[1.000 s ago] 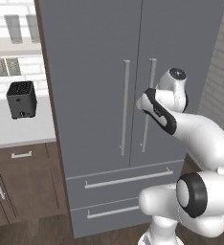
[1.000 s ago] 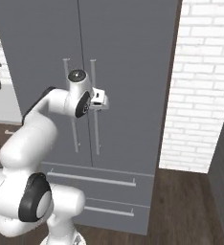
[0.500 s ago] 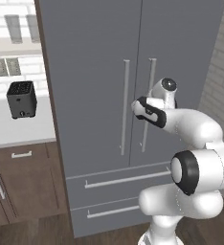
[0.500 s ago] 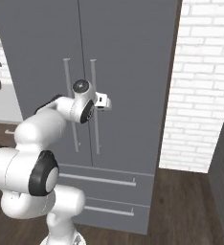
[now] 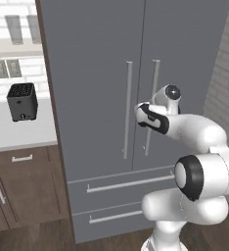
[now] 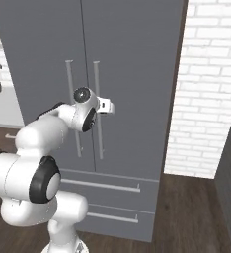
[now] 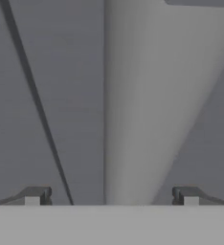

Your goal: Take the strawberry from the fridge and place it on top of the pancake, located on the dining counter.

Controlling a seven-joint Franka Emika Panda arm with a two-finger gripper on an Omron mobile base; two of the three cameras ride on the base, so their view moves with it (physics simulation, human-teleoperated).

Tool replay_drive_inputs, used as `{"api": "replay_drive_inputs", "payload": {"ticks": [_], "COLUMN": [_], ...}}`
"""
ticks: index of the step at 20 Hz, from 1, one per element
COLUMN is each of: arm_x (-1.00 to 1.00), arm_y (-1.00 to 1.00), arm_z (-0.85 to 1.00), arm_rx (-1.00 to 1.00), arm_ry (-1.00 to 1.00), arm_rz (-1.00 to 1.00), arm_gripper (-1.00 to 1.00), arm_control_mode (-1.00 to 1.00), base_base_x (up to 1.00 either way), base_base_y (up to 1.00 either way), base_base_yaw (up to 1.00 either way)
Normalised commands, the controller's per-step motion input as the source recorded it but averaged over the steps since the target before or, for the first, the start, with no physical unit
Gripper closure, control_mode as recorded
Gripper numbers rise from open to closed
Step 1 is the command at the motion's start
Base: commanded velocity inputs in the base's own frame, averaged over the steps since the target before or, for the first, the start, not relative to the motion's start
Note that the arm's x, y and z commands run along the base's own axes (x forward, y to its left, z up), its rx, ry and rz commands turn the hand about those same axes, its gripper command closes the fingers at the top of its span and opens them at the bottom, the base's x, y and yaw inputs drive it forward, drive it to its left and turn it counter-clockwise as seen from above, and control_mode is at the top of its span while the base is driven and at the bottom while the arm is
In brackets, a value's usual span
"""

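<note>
The fridge [image 5: 97, 73] stands shut, both grey doors closed, so the strawberry is hidden. My gripper [image 5: 140, 113] is at mid height in front of the right door's vertical bar handle [image 5: 154, 83]. From the other side the gripper [image 6: 109, 105] sits just right of that handle [image 6: 97, 89]. In the hand view the pale handle bar [image 7: 133, 95] runs up between my two fingertips [image 7: 37, 195], with the gripper [image 7: 111, 196] open around it and not touching. The door seam [image 7: 37, 105] shows as a dark line to the left. The pancake and the dining counter are out of view.
A black toaster [image 5: 22, 101] sits on the grey counter [image 5: 18, 135] left of the fridge, above brown cabinets [image 5: 23, 186]. Two fridge drawers [image 5: 126, 184] lie below the doors. A white brick wall [image 6: 211, 89] closes the right side.
My hand has come forward and slightly down toward the right door's handle, and the elbow has swung higher. The jaws stayed open and the doors stayed shut.
</note>
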Motion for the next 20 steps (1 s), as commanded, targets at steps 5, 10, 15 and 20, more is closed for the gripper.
{"api": "replay_drive_inputs", "payload": {"ticks": [5, 10, 15, 20], "arm_x": [0.09, -0.04, -0.59, -1.00], "arm_y": [-0.09, -0.03, -0.35, -0.79], "arm_z": [0.00, 0.00, 0.00, 0.00], "arm_rx": [0.00, 0.00, 0.00, 0.03], "arm_ry": [-0.02, 0.06, 0.11, 0.03], "arm_rz": [0.00, 0.00, -0.03, -0.03], "arm_gripper": [1.00, 1.00, 1.00, 1.00], "arm_control_mode": [-1.00, -1.00, -1.00, -1.00], "base_base_x": [0.00, 0.00, 0.00, 0.00], "base_base_y": [0.00, 0.00, 0.00, 0.00], "base_base_yaw": [0.00, 0.00, 0.00, 0.00]}}
